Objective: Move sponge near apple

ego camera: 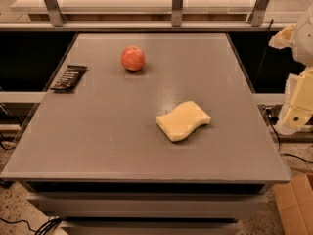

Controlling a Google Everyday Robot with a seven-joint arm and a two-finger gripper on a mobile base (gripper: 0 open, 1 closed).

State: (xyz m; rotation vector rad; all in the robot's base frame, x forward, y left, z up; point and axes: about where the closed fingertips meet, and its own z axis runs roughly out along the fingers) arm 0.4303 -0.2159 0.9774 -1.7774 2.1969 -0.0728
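Grey table (98, 146) carries apple (133, 58), sponge (183, 121), dark packet (69, 77); gripper (297, 112) beyond right edge.

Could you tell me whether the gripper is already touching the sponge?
No, the gripper hangs beyond the table's edge, apart from the sponge lying on it.

Sponge (183, 121) on table (98, 141), apple (133, 58) well behind-left, pincer (296, 115) off the table's right edge

Grey table (98, 146), speckled floor (14, 209), cardboard box (296, 204) at right, metal posts (177, 4) behind.
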